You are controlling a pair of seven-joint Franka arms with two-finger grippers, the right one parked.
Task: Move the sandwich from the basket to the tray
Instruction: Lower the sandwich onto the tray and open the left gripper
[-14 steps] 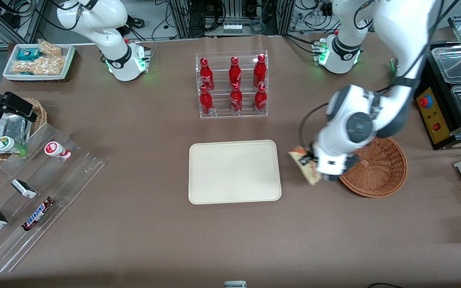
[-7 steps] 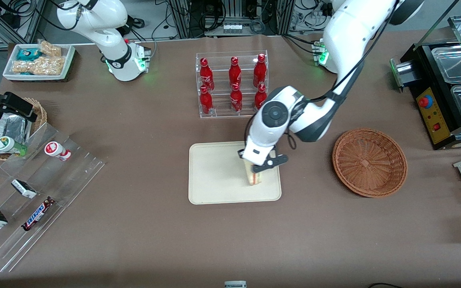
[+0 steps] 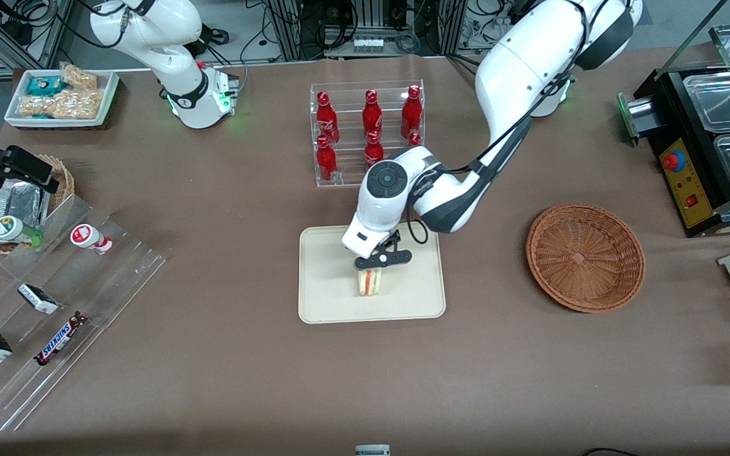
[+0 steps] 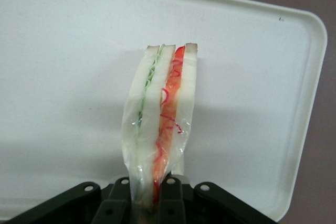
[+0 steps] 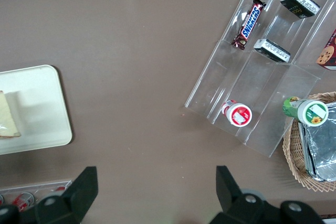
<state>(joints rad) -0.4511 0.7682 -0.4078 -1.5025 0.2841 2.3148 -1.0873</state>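
**Gripper holds the sandwich over the tray**

Gripper of mine hangs above the tray, its two fingers clamped on one end of the sandwich. My wrist camera shows the sandwich edge-on, pinched between the fingers, with pale bread slices, a green layer and an orange-red layer under clear wrap, and the cream tray spread beneath it. I cannot tell whether the sandwich touches the tray or hangs just above it. It sits over the half of the tray nearer the front camera. The round brown basket stands well apart from the tray, off to my left. A clear rack of red bottles stands farther from the front camera than the tray.
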